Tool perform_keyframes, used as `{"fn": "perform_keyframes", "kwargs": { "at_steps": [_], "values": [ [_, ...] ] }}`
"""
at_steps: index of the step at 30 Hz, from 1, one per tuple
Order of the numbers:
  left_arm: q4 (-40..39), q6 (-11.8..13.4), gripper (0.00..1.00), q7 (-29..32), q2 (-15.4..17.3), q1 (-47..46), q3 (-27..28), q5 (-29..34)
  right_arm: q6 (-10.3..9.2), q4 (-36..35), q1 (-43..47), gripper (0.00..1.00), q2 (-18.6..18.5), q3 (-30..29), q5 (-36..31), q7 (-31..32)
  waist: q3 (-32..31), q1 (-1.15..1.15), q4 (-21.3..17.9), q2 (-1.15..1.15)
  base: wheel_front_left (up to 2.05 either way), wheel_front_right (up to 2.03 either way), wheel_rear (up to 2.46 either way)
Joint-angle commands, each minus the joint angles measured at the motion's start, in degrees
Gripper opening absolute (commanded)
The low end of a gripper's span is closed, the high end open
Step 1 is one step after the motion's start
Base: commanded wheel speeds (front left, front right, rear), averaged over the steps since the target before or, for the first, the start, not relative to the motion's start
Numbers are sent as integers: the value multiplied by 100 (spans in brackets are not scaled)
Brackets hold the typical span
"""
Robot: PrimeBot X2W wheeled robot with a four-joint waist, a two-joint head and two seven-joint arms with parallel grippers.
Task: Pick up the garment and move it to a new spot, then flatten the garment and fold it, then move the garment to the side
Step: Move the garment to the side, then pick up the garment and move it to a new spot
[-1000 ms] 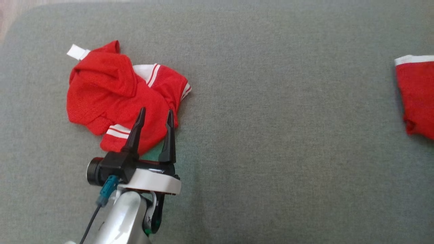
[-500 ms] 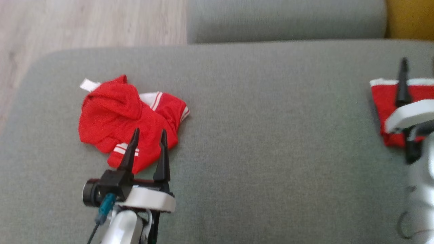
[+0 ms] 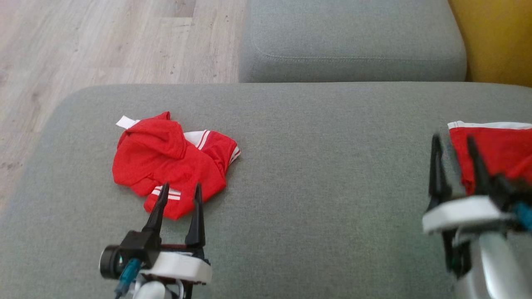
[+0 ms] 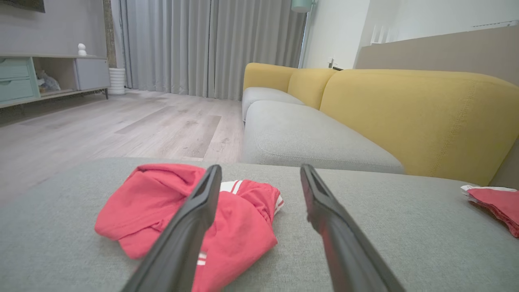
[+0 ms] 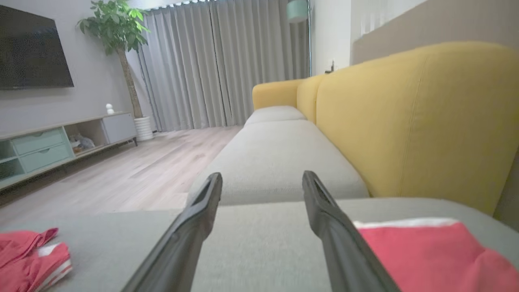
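Observation:
The garment (image 3: 166, 162) is red mesh with white stripes and lies crumpled on the left part of the grey cushion (image 3: 324, 174). My left gripper (image 3: 181, 185) is open, its fingertips over the garment's near edge with nothing between them. In the left wrist view the garment (image 4: 162, 202) lies just beyond and left of the open left gripper (image 4: 259, 168). My right gripper (image 3: 452, 138) stands open at the lower right, beside a second red garment (image 3: 498, 149) with a white band. The right wrist view shows the open right gripper (image 5: 261, 174) with that red cloth (image 5: 425, 251) to its right.
Another grey seat cushion (image 3: 353, 41) lies beyond the one in front, with a yellow sofa back (image 3: 494, 41) to its right. Wooden floor (image 3: 104, 41) lies past the cushion's left and far edges. The middle of the cushion is bare fabric.
The head camera has tilted up, so floor and the far cushion now show. My right gripper has come into view by the second red garment. Both grippers stay open.

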Motion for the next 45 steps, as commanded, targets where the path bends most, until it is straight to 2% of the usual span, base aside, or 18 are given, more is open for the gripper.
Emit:
{"fn": "perform_keyframes", "kwargs": {
  "at_steps": [1, 11, 27, 31, 36, 45],
  "values": [
    [-163, 11, 100, -55, 21, -102, 222, -105, -10, -249, 107, 100, 4, 260, 175, -54, -3, 1, 6, 0, 0, 0, 0],
    [-124, 94, 100, -55, 21, 114, 283, -202, -10, -350, 1158, 100, 6, 455, 738, -186, -27, 1, 29, 0, 0, 0, 0],
    [-190, 141, 100, -55, 21, 100, 279, -224, -10, -678, 1275, 100, 7, 663, 721, -190, -47, 1, 97, 0, 0, 0, 0],
    [-203, 135, 100, -55, 21, 87, 296, -198, -10, -809, 1316, 100, 7, 855, 720, -190, -74, 1, 296, 0, 0, 0, 0],
    [-214, 148, 100, -55, 21, 62, 324, -180, -10, -865, 1428, 100, 7, 971, 717, -190, -154, 1, 804, 0, 0, 0, 0],
    [-222, 107, 100, -55, 21, 174, 482, -103, -10, -712, 1424, 100, 7, 1323, 1006, -190, -224, 1, 1367, 0, 0, 0, 0]
  ]
}}
